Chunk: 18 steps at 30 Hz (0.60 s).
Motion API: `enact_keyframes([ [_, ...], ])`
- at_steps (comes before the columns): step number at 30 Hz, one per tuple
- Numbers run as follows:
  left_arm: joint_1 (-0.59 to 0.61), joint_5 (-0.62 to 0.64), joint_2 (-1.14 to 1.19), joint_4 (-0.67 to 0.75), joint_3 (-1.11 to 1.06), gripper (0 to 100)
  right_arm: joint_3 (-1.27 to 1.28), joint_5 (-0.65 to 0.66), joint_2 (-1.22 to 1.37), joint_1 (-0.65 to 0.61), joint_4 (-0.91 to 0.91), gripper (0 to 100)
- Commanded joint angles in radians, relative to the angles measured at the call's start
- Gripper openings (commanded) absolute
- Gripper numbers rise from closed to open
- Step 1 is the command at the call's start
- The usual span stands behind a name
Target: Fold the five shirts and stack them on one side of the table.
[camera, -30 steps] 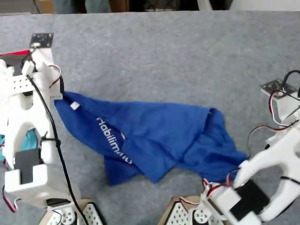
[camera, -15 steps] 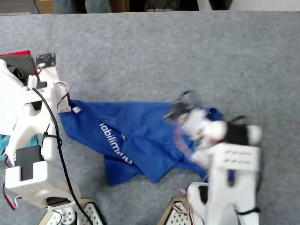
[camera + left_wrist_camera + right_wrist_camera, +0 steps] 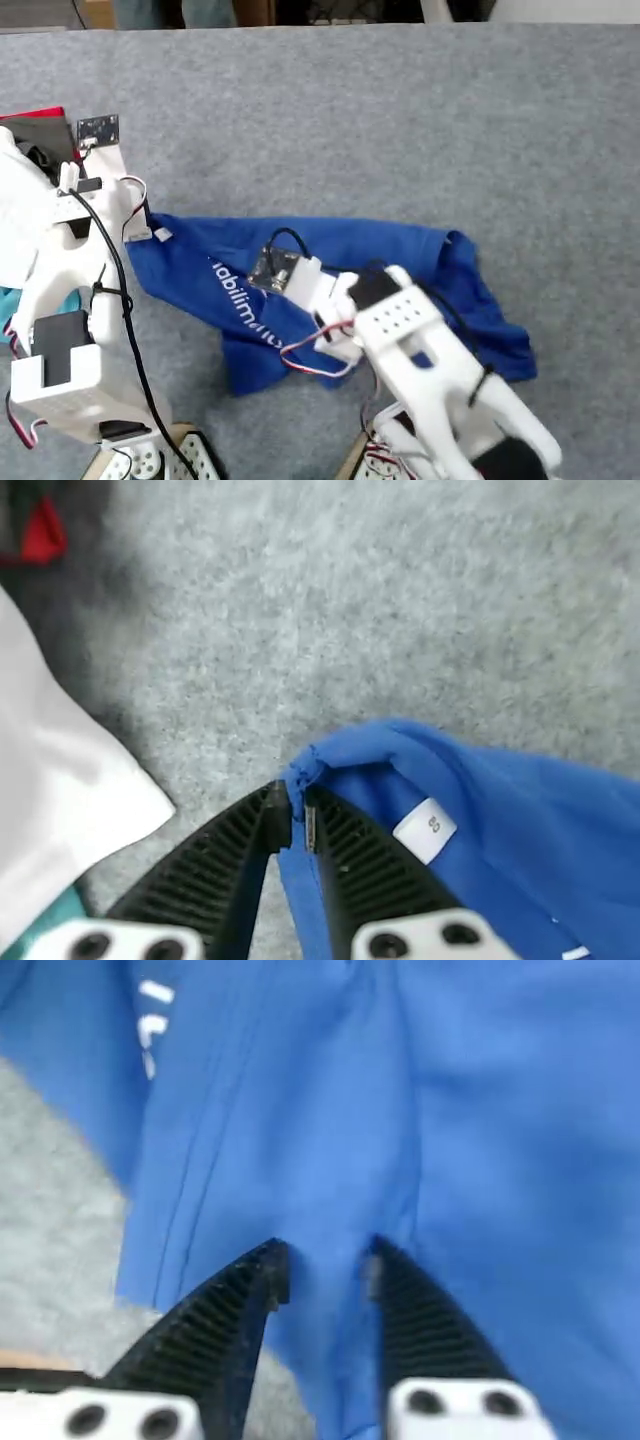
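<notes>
High view: the blue shirt [image 3: 330, 250] lies crumpled across the middle of the desk [image 3: 400, 120], a soft, thin knit bunched into long ridges and loose folds. One rumpled end spreads toward my right side and a narrower corner is drawn out toward my left arm. The desk is covered in a grey, felt-like material with a short fuzzy nap. Curved white lettering [image 3: 240, 300] runs across the cloth near its left part.

In the left wrist view, my left gripper [image 3: 297, 815] is clenched on the blue shirt's hem. The two black, ribbed jaws are pressed together with a thin pleat of fabric pinched between their tips. Just beside the pinched spot, a small white size label [image 3: 427, 829] is sewn to the cloth. Beyond the jaws a smooth white shape with a rounded corner [image 3: 60, 810] lies on the grey nap, and a small red patch [image 3: 40, 530] shows near a dark area farther off.

In the right wrist view, my right gripper [image 3: 322, 1260] is closing, its ridged black jaws still partly apart over the shirt's middle. A raised crease of blue fabric runs between them. I cannot tell whether the tips touch the cloth.
</notes>
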<state>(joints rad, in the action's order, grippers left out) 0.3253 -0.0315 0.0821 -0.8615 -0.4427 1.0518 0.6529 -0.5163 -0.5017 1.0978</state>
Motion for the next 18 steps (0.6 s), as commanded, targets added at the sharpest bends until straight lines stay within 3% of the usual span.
enact_keyframes([
  [1, 0.024, 0.003, -0.011, 0.012, 0.005, 3, -0.117, 0.009, 0.088, 0.061, -0.017, 1.6],
  [9, 0.024, 0.003, -0.008, 0.014, 0.007, 3, -0.449, 0.18, 0.131, 0.267, 0.184, 1.5],
  [18, -0.016, 0.003, -0.002, 0.089, -0.002, 3, -0.776, 0.359, 0.309, 0.354, 0.252, 1.5],
])
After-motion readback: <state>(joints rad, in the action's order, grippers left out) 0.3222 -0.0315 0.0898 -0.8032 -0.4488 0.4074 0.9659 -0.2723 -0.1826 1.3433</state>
